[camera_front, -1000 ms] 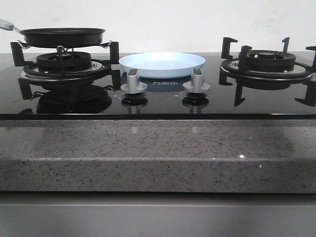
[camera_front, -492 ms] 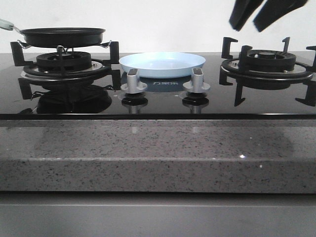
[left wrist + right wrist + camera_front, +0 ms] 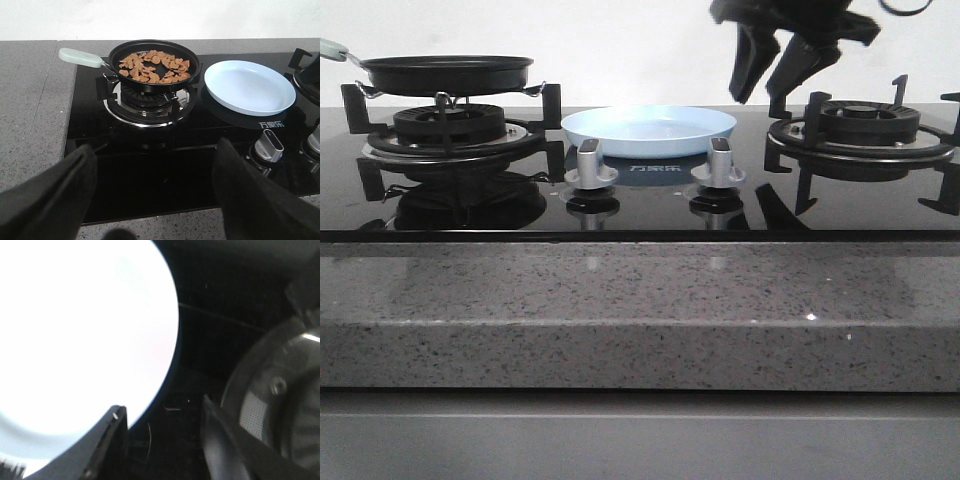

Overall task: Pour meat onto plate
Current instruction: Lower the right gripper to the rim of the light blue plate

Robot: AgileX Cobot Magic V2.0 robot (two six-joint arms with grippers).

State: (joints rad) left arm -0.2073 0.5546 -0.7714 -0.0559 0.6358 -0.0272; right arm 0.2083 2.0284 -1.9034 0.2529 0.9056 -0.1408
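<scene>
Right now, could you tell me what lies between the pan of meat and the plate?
Nothing: in the left wrist view, only bare black glass cooktop separates the pan holding the meat from the plate.

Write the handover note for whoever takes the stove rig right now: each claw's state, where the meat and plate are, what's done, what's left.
Left claw: open, empty, back from the stove's front edge.
Right claw: open, empty, in the air between the plate and the right burner.
Meat: all in the black pan on the left burner.
Plate: empty, between the burners.
Done: nothing poured.
Left: grasp the pan handle, tip the meat onto the plate.
</scene>
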